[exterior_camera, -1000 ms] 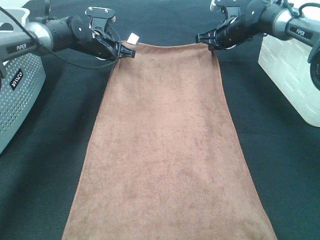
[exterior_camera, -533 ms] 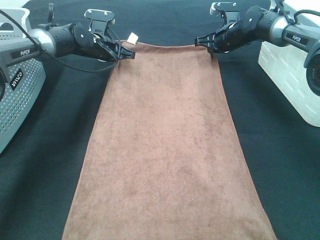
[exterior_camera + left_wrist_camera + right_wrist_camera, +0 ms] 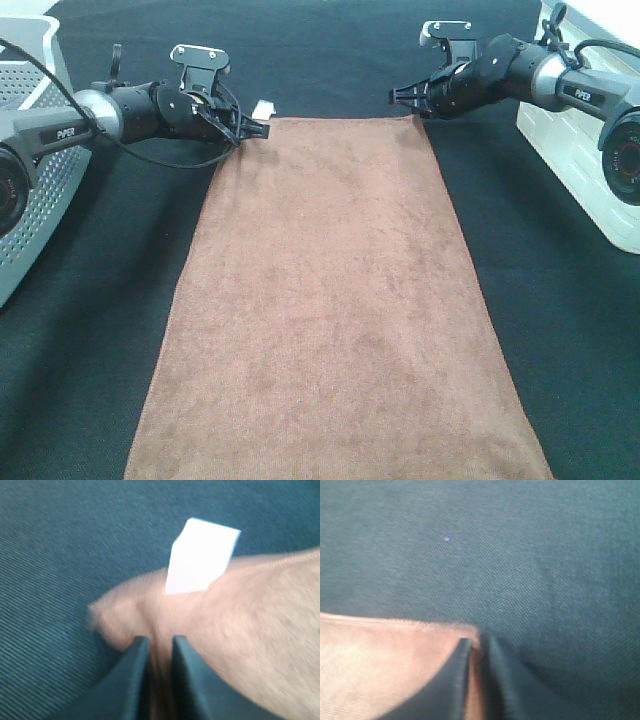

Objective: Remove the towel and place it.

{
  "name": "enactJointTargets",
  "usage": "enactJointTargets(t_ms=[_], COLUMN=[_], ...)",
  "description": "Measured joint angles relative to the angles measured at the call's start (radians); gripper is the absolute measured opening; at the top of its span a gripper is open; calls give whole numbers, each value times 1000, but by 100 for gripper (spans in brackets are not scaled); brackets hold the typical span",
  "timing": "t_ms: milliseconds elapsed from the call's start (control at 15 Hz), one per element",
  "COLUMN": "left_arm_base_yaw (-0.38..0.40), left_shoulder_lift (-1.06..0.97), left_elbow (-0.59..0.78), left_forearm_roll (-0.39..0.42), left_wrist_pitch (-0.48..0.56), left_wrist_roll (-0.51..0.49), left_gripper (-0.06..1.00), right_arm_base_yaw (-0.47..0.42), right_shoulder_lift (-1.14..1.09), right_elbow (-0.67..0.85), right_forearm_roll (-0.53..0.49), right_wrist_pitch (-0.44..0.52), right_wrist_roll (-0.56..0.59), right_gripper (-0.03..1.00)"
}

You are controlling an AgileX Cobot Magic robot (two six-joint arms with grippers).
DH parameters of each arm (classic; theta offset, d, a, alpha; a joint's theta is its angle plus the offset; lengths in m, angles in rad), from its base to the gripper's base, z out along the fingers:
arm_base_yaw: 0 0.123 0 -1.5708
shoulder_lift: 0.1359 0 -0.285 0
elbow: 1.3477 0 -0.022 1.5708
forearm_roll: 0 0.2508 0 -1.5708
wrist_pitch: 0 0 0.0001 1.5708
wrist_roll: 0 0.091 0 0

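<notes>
1. Towel spread flat along the black bench, out of both containers.
2. Left claw opening at the far corner by the white tag; right claw likewise on the other far corner.
3. Release under way.
4. Grey basket and white bin: contents unseen.

surface: black cloth table | on it: brown towel, grey basket, white bin
</notes>
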Motion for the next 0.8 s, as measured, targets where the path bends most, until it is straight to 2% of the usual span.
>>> enactJointTargets(t_ms=[200,267,400,467,533,667,800], left_arm_base_yaw=[0,0,1,1,2,7,7], left_shoulder_lift=[5,5,-13,-13,-42,-151,-301], left_elbow=[0,0,0,0,0,0,0], left_forearm_roll=[1,2,9,9,24,75,148], left_wrist_pitch=[-53,-52,22,22,94,278,457], left_wrist_roll=[0,0,0,0,0,-36,-133], left_gripper=[60,73,79,79,79,79,82], right_arm_base_yaw=[-1,-1,-1,-1,-1,-1,-1], right_shoulder_lift=[-1,-4,-36,-36,-76,-185,-330], right_elbow=[0,0,0,0,0,0,0], right_forearm_roll=[-2,-2,-2,-2,-2,-3,-4], right_wrist_pitch=[-9,22,119,119,176,346,552], right_wrist_roll=[0,0,0,0,0,1,38], right_gripper=[61,71,74,74,75,75,75])
